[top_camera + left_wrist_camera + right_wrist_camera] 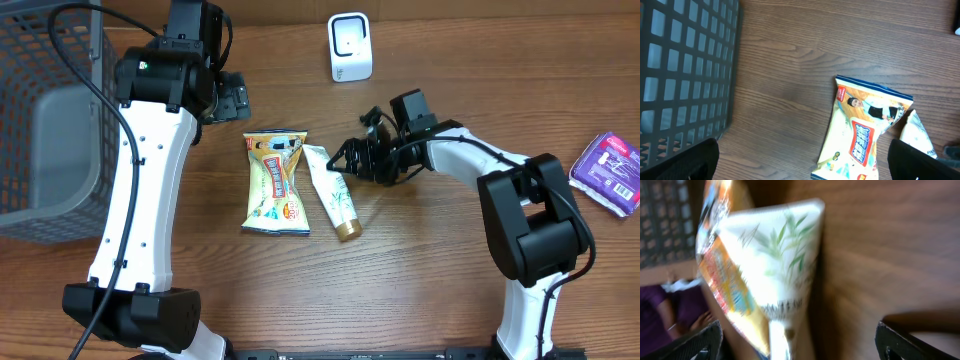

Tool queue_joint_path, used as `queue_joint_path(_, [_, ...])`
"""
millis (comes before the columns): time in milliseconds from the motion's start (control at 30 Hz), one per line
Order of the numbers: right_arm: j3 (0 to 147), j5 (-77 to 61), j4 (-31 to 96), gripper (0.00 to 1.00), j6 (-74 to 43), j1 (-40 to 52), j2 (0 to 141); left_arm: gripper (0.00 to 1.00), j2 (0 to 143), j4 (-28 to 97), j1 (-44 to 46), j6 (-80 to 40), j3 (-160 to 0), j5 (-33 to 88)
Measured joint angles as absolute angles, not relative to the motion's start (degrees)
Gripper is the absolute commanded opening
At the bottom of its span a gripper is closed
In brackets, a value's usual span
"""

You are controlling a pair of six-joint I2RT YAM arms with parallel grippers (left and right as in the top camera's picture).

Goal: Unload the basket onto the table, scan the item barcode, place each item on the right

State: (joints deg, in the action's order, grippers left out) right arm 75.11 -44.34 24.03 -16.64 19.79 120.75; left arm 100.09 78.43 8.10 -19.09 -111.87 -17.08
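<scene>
A white tube with green leaf print and a gold cap (331,193) lies on the wooden table, right next to a yellow snack bag (275,182). My right gripper (343,160) stands open just right of the tube's flat end, with nothing between its fingers. In the blurred right wrist view the tube (785,255) and snack bag (720,270) fill the space ahead of the gripper (800,342). My left gripper (236,99) hovers open above the table, up and left of the bag (865,130). A white scanner (350,47) stands at the back. A barcode shows on the purple packet.
A grey mesh basket (50,120) takes up the table's left side and shows at the left of the left wrist view (685,65). A purple packet (610,170) lies at the far right edge.
</scene>
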Motion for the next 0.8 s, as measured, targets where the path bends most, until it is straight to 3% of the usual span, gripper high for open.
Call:
queue_joint_path(200, [79.9, -36.4, 32.3, 1.0, -14.5, 16.5, 120.7, 1.0, 100.1, 78.4, 8.1, -19.1, -111.9, -17.1])
queue_joint_path(400, [87.1, -15.4, 50.4, 1.0, -8.1, 15.4, 118.9, 1.0, 100.1, 78.5, 8.1, -19.1, -111.9, -17.1])
queue_joint_path(600, [93.4, 5.2, 55.5, 1.0, -4.4, 27.4, 112.2, 1.0, 100.1, 78.4, 8.1, -19.1, -111.9, -17.1])
queue_joint_path(800, [94.1, 16.2, 53.5, 1.0, -3.1, 41.0, 112.2, 1.0, 100.1, 78.4, 8.1, -19.1, -111.9, -17.1])
